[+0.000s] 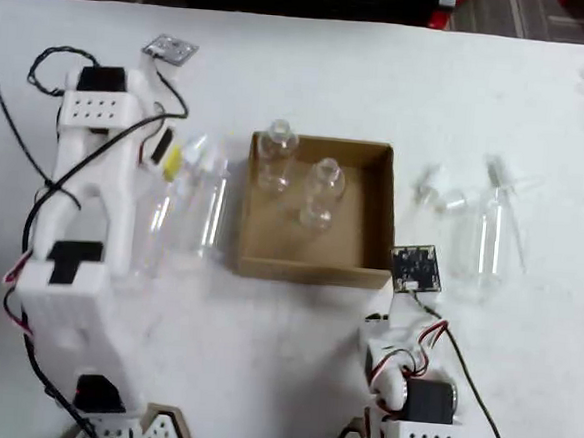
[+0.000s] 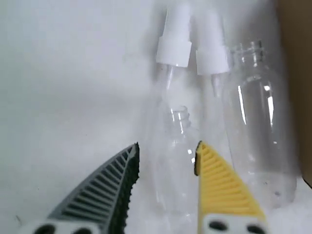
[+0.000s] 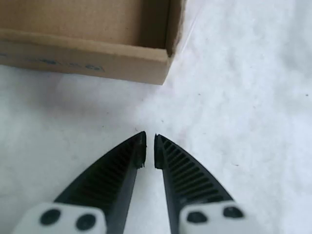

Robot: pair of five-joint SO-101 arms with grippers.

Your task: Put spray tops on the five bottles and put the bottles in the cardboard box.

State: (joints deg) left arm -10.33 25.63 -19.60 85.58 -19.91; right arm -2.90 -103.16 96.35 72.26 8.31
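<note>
**Two bottles boxed, three to go**

Two bottles [image 1: 325, 178] appear to stand in the box [image 1: 313, 273] at mid-table. We cannot tell whether they carry tops. Three more lie outside it, so we judge the task less than half done.

Left of the box, two bare-necked bottles lie side by side with their necks pointing far. One is next to the box [image 2: 258, 126] and the other is its neighbour [image 2: 176, 161]. Two loose tops [image 2: 173, 48] lie just beyond their necks. The left gripper [image 2: 167, 146] hovers low over the neighbour, jaws spread wide to either side of its neck, gripping nothing.

Right of the box lies the fifth bottle [image 1: 489, 243], with what we take for loose tops [image 1: 431, 196] just beside its far end. The right gripper [image 3: 149, 139] sits low over the bare table [image 3: 253, 97], off the box's near right corner. Its jaws are pinched almost together and hold nothing.

As we read it, three bottles need capping and then boxing. The two in the box may need tops as well.
</note>
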